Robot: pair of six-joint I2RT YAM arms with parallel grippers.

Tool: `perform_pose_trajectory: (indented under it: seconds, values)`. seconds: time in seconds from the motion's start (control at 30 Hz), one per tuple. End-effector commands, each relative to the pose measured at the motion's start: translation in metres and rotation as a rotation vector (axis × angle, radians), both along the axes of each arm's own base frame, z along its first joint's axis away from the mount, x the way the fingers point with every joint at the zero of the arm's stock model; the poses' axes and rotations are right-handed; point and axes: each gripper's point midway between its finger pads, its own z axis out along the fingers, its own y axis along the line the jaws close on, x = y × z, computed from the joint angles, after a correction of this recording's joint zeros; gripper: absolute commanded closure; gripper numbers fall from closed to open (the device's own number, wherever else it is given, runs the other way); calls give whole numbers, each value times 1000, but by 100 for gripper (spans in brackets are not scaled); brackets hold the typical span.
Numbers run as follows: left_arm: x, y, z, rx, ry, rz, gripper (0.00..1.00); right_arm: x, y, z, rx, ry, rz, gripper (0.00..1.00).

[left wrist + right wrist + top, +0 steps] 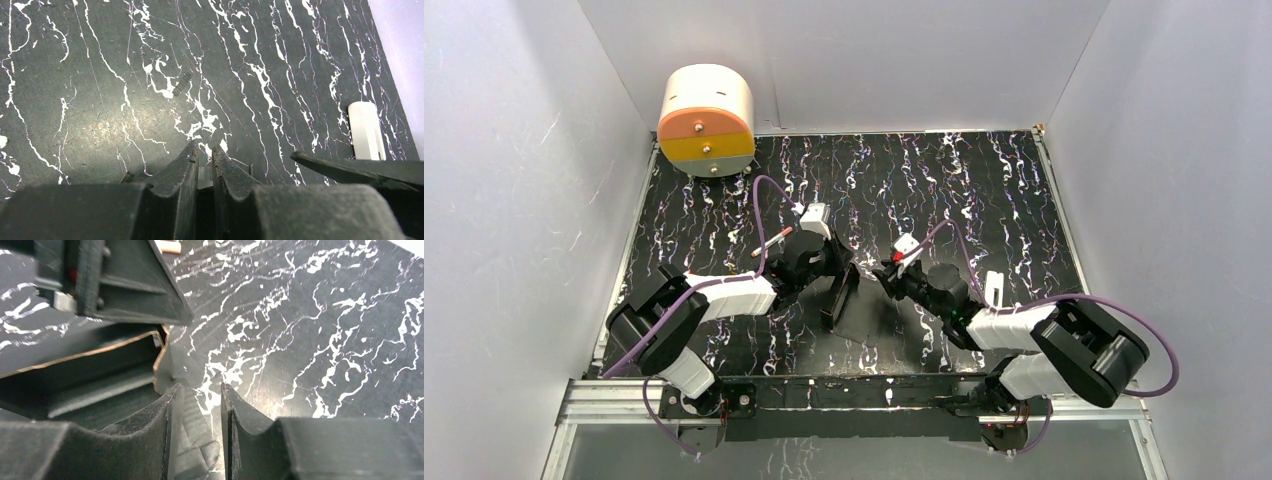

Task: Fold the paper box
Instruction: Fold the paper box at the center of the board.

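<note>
The paper box (864,318) is matte black card lying between the two arms, with one flap standing upright at its left side. My left gripper (844,268) sits on that raised flap. In the left wrist view its jaws (204,149) are nearly together, with a dark sliver of card in the narrow gap. My right gripper (887,276) hovers just right of the box with its fingers apart. In the right wrist view dark flat card and some marbled table show between those fingers (200,387). The box's tan-edged walls (90,375) lie to their left.
A cream drum with an orange and yellow face (707,120) stands at the back left corner. A small white block (994,287) lies on the marbled table (984,200) by the right arm, also visible in the left wrist view (367,130). White walls enclose three sides.
</note>
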Motion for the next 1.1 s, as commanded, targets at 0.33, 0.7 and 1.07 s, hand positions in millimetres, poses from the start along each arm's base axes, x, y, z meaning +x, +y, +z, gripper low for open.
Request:
perform_pose_trajectory:
  seconds: [0.33, 0.7, 1.07]
  values:
    - [-19, 0, -16, 45, 48, -60, 86, 17, 45, -20, -68, -46, 277, 57]
    - [-27, -8, -18, 12, 80, -112, 84, 19, 65, -14, -21, -81, 360, 57]
    - [-35, -13, -33, -82, 196, -168, 83, 32, 62, -6, 74, -158, 273, 56]
